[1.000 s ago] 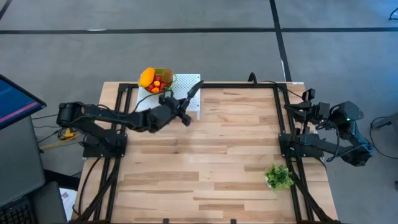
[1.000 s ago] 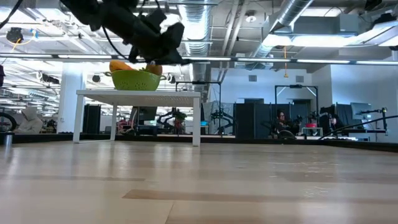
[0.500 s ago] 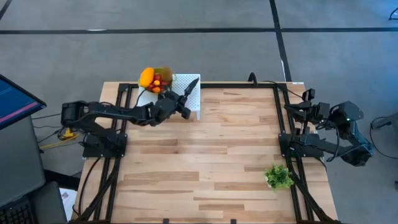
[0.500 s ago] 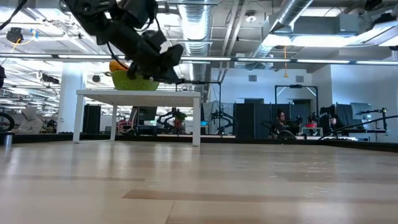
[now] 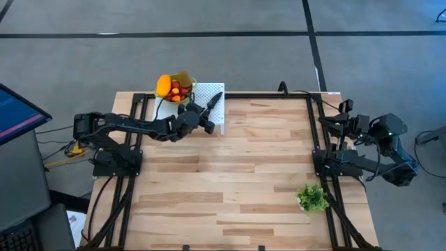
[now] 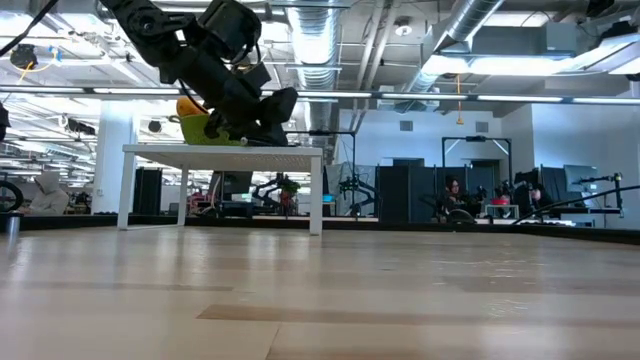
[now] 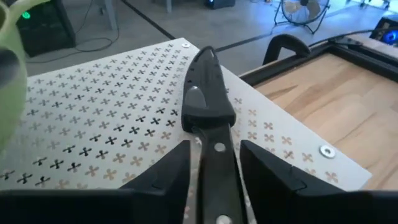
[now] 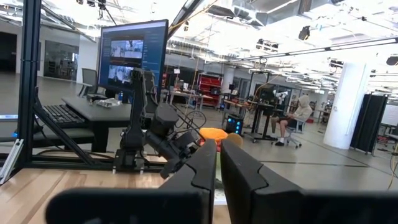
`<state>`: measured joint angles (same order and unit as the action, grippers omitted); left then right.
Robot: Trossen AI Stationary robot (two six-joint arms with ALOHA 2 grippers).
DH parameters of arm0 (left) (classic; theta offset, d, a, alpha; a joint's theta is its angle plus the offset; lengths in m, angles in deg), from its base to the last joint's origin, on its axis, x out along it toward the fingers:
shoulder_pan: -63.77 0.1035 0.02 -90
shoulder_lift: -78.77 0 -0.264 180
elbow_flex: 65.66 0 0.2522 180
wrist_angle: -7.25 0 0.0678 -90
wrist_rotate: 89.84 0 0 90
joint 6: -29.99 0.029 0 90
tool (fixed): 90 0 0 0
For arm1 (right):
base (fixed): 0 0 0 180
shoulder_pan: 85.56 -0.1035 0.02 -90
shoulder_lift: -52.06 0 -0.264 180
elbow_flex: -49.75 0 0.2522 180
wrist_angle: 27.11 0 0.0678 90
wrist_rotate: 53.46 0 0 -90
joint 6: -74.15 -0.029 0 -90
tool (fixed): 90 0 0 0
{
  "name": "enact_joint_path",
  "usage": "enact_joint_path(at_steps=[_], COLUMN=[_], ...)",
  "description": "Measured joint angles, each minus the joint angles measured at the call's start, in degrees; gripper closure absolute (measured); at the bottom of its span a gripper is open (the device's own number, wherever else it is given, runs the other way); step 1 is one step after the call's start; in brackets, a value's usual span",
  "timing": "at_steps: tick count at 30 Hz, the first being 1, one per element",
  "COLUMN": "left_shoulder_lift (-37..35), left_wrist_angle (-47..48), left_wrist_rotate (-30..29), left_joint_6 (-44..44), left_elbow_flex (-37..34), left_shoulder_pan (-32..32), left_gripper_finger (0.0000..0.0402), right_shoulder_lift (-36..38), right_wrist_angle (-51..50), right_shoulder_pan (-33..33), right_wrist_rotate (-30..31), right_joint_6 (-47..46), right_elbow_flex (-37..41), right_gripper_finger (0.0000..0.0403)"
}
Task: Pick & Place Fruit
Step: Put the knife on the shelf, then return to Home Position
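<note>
A green bowl [image 5: 175, 89] holding a bigger orange fruit, a brownish oval and small red pieces stands on a white perforated rack [image 5: 209, 104] at the table's far left. A black knife [image 7: 205, 93] lies on the rack's top, blade pointing away from my left gripper [image 7: 214, 165]. That gripper is open just above the rack, one finger on each side of the knife's handle, with a thin strip of rack showing on both sides. My right gripper [image 8: 219, 168] is shut and held raised at the table's right edge, with nothing in it.
A green leafy bunch [image 5: 312, 198] sits near the table's right front. The bowl's rim [image 7: 9, 93] is close beside my left gripper. Black frame rails [image 5: 230, 95] run along the table's far and side edges. Bare wood fills the table's middle.
My left gripper has gone toward the table's far edge and down, from above the rack to just over its top, bringing the knife with it. The knife now lies flat on the rack.
</note>
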<state>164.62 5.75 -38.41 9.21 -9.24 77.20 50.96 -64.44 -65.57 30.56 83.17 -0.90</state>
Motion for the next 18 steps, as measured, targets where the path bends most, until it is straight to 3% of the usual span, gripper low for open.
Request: enact_joint_path(at_steps=[10,18], left_shoulder_lift=[-2.9,-11.1], left_wrist_angle=[0.0,0.7], left_wrist_rotate=[0.0,0.8], left_joint_6=[3.4,3.9], left_elbow_flex=[0.0,0.0], left_shoulder_pan=[-0.4,-7.0], left_gripper_finger=[0.0197,0.0192], right_shoulder_lift=[0.0,0.0], right_wrist_angle=[0.0,0.0], right_shoulder_pan=[0.0,0.0], right_wrist_rotate=[0.0,0.0], right_joint_6=[0.0,0.0], right_elbow_flex=[0.0,0.0], right_gripper_finger=[0.0386,0.0386])
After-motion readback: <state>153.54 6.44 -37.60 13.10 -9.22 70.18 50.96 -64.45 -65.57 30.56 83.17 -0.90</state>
